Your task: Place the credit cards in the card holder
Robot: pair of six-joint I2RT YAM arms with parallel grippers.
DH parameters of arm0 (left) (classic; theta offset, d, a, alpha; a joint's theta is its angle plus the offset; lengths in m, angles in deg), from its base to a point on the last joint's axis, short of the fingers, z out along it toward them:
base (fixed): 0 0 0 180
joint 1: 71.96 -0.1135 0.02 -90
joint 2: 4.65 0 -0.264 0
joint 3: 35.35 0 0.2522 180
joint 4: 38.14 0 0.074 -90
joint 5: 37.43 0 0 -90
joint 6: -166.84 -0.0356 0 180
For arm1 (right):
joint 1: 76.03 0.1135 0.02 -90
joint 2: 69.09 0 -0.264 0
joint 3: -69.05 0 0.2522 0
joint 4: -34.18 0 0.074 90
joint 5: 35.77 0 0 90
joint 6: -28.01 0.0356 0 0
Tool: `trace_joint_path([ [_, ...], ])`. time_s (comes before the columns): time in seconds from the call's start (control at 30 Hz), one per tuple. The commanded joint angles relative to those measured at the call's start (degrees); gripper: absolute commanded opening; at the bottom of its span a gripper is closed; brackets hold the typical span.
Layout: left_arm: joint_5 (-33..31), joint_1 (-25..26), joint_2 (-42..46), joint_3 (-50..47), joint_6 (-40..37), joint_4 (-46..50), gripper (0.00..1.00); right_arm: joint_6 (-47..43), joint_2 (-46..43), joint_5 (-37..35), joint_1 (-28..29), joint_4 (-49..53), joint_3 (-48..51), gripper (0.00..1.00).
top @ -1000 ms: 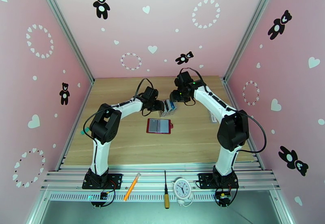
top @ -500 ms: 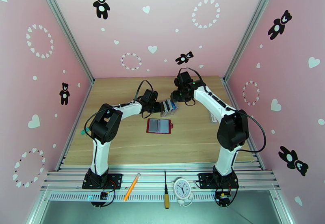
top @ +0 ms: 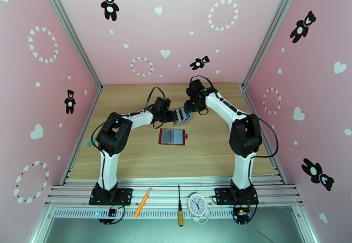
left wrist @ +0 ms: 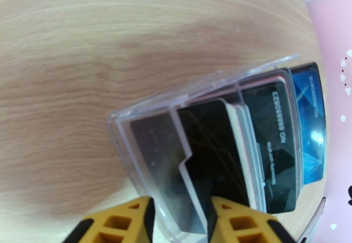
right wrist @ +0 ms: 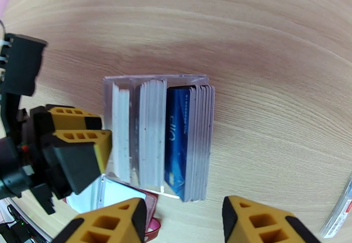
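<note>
At centre, dark-red card holder point(top: 172, 137), open flat

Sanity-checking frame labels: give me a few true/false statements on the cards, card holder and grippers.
1. The card holder lies open on the table. True.
2. The right gripper clamps a blue card. False: it is open, with nothing between its jaws, near the credit cards.
3. The credit cards stand on edge in the clear slotted stand. True.
4. The left gripper is at the card holder. False: its fingers flank one end of the stand.
</note>
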Motion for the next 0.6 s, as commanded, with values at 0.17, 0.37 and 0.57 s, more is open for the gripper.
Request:
trace_joint_path([
  [0.17, -0.9, -1.3, -0.7, -1.1, 0.0, 2.9, 0.38, -1.4, 4.7, -3.6, 0.6, 3.7, -5.6, 0.52],
  [0.37, -1.3, -1.5, -0.8, -1.0, 0.1, 3.6, 0.39, -1.6, 7.1, -4.4, 1.4, 4.7, -7.7, 0.54],
  [0.57, -0.2, -1.9, -0.7, -1.0, 0.6, 3.8, 0.4, -1.6, 8.6, -5.6, 2.1, 4.7, -7.7, 0.57],
])
